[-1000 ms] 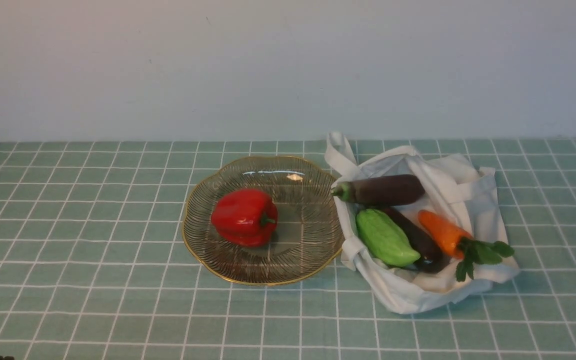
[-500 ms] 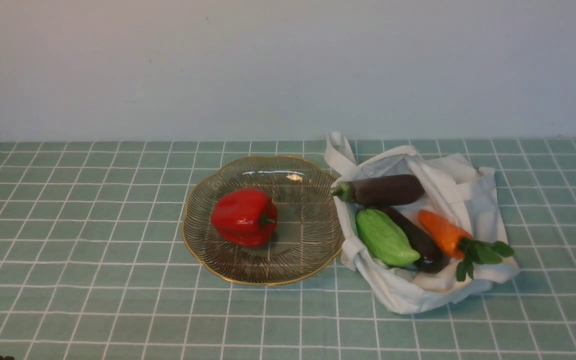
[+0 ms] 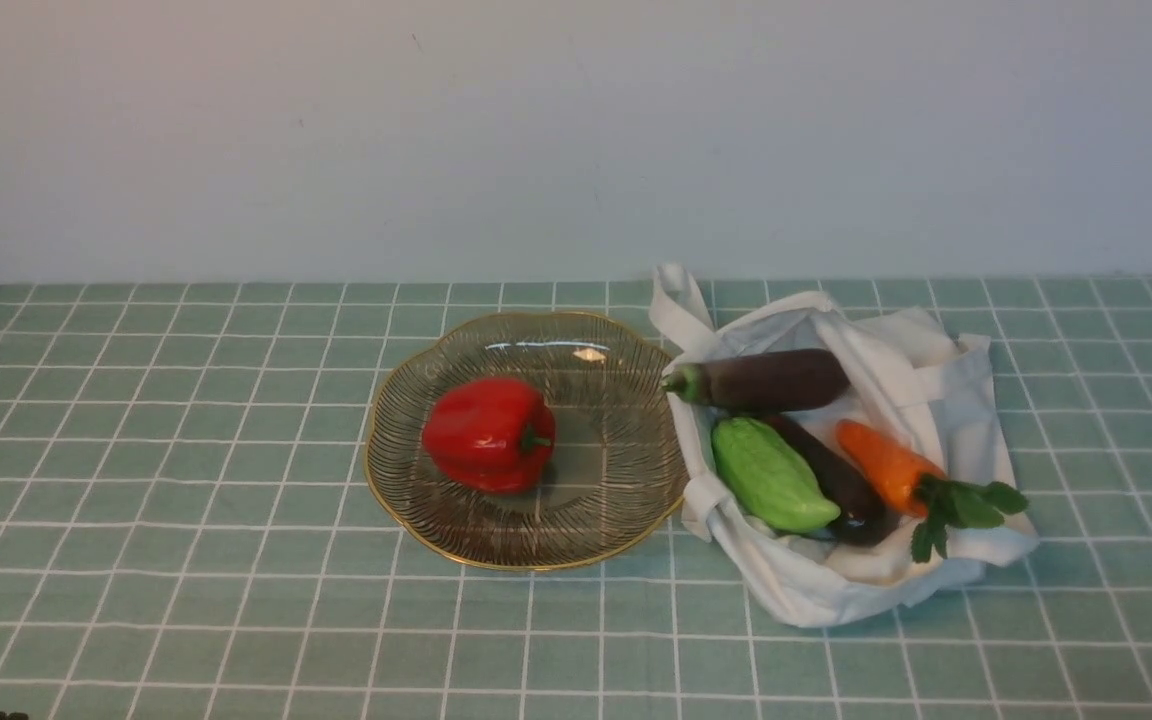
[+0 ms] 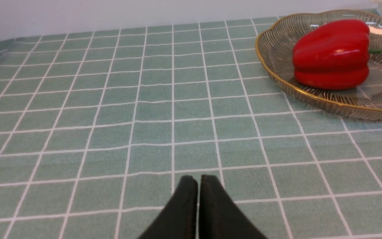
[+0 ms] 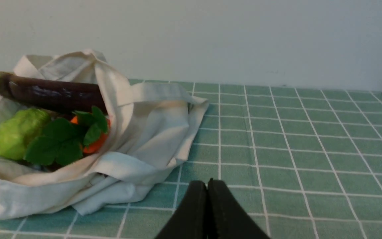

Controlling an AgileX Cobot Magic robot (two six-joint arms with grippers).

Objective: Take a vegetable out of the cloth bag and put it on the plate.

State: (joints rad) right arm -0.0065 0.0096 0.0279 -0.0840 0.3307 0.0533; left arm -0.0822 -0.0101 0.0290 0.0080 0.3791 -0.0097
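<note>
From my station I took the plate (image 3: 526,535) as my landmark and read the scene across from the left. Well to the left of the plate, my left gripper (image 4: 197,181) hung low over the bare checked worktop (image 3: 136,500), its fingers (image 4: 186,196) pressed together and pinching nothing; I judged it parked there to keep out of the way. On the plate itself, left of centre, lay the red bell pepper (image 3: 488,433) on its side, stem toward the bag, resting free of any grip, which I took to mean the placing was done. Just right of the plate, with its strap touching the rim, sat the cloth bag (image 3: 936,400), slumped open so its mouth faced up. It held the produce I had no need of: a dark eggplant (image 3: 766,379) across the top, a green gourd (image 3: 771,476), a second eggplant (image 3: 826,480) and a carrot (image 3: 886,465). Further right of the plate, beyond the bag, my right gripper (image 5: 207,186) was still moving above the worktop, fingers (image 5: 194,205) closed on nothing.
</note>
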